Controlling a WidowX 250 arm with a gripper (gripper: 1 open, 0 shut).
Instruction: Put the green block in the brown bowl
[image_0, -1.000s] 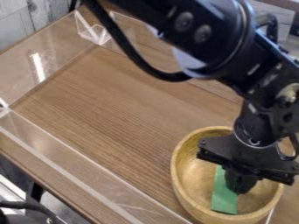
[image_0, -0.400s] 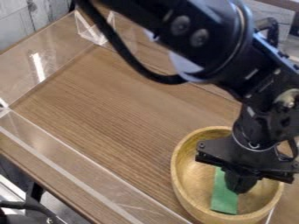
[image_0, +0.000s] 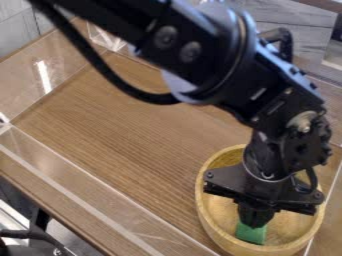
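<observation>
Shifting across toward the left of the view, the arm (image_0: 214, 60) and its tool (image_0: 251, 216) are now hiding more of the green block (image_0: 250, 236) than in the earlier frame, while the brown bowl (image_0: 211, 222) is keeping its place on the surface (image_0: 114, 135). The block is lying inside the bowl, only its lower end showing below the tool. The tool's fingers are sitting together, low over the block; whether they are pinching its hidden end, I cannot tell. The placing step seems to be in hand and nearly finished. If the tool is still gripping, the next move is calling for a gentle release; otherwise, for a straight lift away, without dragging the block or catching the rim.
</observation>
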